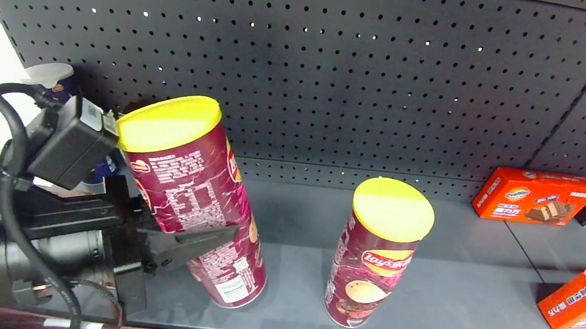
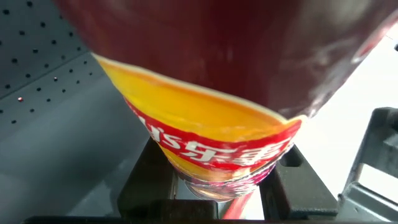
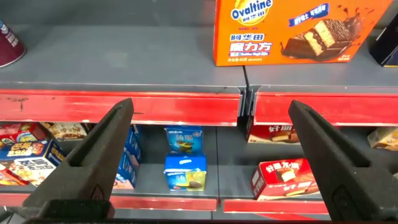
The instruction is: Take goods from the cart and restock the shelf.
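The left claw [image 1: 213, 224] is clamped around the middle of a maroon chip can [image 1: 190, 186] with a yellow lid. The can is tilted, its top leaning left, at the left of the grey shelf [image 1: 475, 293]. A second chip can [image 1: 379, 250] stands upright to its right, apart from it. An orange box [image 1: 535, 195] lies far right by the back panel. The right claw [image 3: 210, 106] is spread wide, holding nothing, facing the shelf's red front edge.

Left tool [image 1: 214, 216] grips can [image 1: 183, 175]; right tool [image 3: 210, 106] gapes.
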Available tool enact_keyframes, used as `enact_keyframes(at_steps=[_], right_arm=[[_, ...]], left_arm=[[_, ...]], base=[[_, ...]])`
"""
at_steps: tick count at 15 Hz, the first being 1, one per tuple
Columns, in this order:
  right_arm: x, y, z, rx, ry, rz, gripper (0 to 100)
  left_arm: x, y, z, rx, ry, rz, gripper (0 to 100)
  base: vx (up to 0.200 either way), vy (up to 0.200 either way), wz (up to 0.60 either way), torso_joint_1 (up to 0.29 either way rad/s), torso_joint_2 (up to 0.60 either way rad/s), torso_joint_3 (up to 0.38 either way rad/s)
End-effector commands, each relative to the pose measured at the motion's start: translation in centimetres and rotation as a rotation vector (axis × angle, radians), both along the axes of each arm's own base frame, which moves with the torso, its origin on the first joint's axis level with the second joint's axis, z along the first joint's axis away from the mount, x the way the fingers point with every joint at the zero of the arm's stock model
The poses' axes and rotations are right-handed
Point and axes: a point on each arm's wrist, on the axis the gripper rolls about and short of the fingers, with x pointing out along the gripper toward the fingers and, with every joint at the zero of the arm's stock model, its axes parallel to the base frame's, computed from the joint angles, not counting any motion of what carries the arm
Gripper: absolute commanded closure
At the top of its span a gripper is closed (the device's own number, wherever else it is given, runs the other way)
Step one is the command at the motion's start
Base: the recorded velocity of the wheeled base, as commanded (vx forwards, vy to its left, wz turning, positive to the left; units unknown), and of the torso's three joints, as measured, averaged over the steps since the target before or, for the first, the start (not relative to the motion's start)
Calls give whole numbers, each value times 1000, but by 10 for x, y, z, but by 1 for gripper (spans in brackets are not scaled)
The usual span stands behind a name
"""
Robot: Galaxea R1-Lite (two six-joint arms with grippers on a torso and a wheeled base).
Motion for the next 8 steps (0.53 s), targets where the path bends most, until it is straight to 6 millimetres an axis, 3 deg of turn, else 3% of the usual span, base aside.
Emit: enact_keyframes(at_steps=[1,4,8], right_arm=[[0,0,0,0,5,1,0],[0,0,0,0,4,1,0],[0,0,0,0,5,1,0]], left_arm=[[12,-9,-4,20,23,20,100],[23,-34,2,-5,72,21,100],[46,-59,1,43,101,146,100]], base=[[0,0,0,0,0,0],[0,0,0,0,0,0],[0,0,0,0,0,0]])
